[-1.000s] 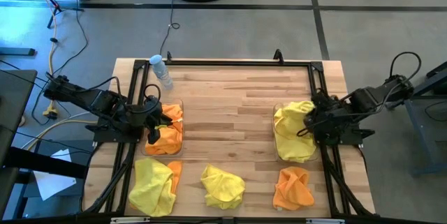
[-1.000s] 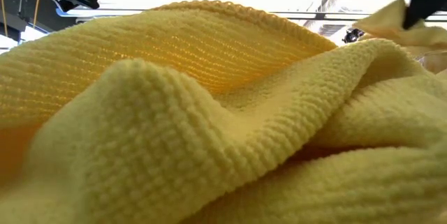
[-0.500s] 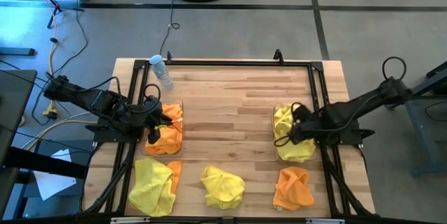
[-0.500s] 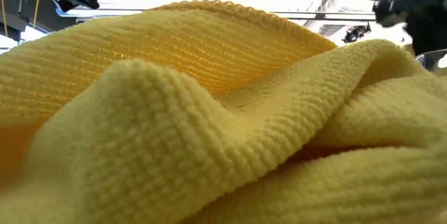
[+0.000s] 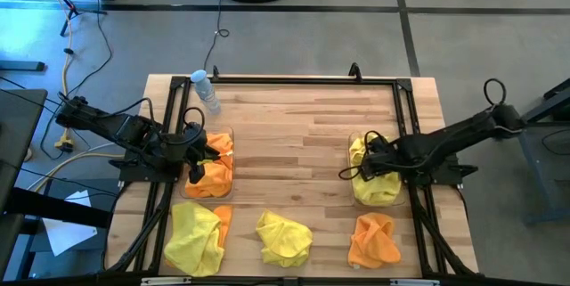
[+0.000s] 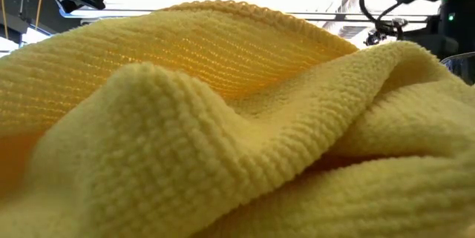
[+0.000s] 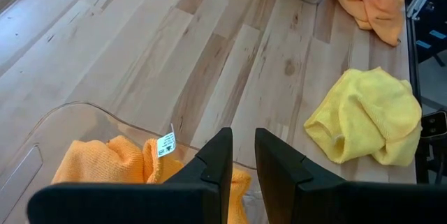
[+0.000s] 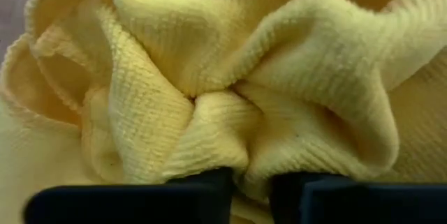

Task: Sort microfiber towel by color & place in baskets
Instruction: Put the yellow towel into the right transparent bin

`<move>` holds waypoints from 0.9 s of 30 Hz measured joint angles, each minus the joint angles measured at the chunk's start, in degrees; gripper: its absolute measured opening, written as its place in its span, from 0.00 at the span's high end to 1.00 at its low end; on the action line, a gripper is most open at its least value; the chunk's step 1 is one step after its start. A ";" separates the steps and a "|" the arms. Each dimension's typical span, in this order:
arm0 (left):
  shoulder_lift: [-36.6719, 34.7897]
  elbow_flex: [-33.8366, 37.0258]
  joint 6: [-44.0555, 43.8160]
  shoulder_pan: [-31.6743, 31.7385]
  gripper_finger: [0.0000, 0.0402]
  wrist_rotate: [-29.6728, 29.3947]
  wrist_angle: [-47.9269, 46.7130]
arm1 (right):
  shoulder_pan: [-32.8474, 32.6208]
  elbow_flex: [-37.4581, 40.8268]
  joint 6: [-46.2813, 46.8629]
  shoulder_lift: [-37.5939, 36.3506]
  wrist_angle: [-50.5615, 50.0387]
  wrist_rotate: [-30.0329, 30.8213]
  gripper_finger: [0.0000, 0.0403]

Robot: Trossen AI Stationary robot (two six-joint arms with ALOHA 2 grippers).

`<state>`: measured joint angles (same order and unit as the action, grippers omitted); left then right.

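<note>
The left basket (image 5: 211,163) holds orange towels (image 7: 105,165). My left gripper (image 7: 243,158) hovers just above them, a narrow gap between its fingers and nothing in it. The right basket (image 5: 378,168) holds yellow towels (image 5: 378,183). My right gripper (image 5: 361,168) reaches down into that basket, opening on a yellow towel (image 8: 223,77). Loose towels lie along the near edge. From left to right they are a yellow one (image 5: 191,237) with orange under it, a yellow one (image 5: 283,239) and an orange one (image 5: 374,241). My right gripper is opening its two fingers around a bunched fold of the yellow towel (image 8: 241,147). It comes from above, pointing steeply down. Creases run out from the fold, and the towel lies crumpled on the other yellow cloth in the right basket.
A clear water bottle (image 5: 207,92) stands at the far left, beyond the left basket. A black frame (image 5: 294,78) runs round the table's far and side edges. The loose yellow towel (image 6: 223,119) fills the low view. Bare wood (image 5: 289,152) lies between the baskets.
My right gripper has gone down into the right basket and a little toward the table's left, tipping to point more steeply down. The yellow towel that it carried, first draped high over the basket, now lies bunched inside it.
</note>
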<state>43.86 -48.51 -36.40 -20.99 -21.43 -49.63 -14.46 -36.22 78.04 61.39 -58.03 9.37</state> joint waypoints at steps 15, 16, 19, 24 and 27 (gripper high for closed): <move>0.00 0.00 0.01 0.00 0.88 -0.11 -0.04 | 0.01 -15.07 2.85 -4.14 -11.06 12.06 0.50; 0.02 0.02 0.02 0.00 0.88 -0.13 -0.06 | 0.31 -14.69 3.20 -3.60 -10.73 14.31 0.50; 0.01 0.02 0.00 0.00 0.88 -0.24 -0.06 | 2.01 -12.47 4.40 -1.30 -10.65 15.91 0.50; 0.00 0.02 0.04 0.00 0.88 -0.24 -0.05 | 3.80 -6.12 4.41 2.75 -3.33 13.53 0.50; 0.02 0.02 0.02 0.00 0.88 -0.28 -0.06 | 4.35 -2.22 4.17 5.09 2.21 10.48 0.50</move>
<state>43.88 -48.49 -36.38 -20.99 -21.71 -49.69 -10.11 -38.44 82.21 66.49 -55.82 19.84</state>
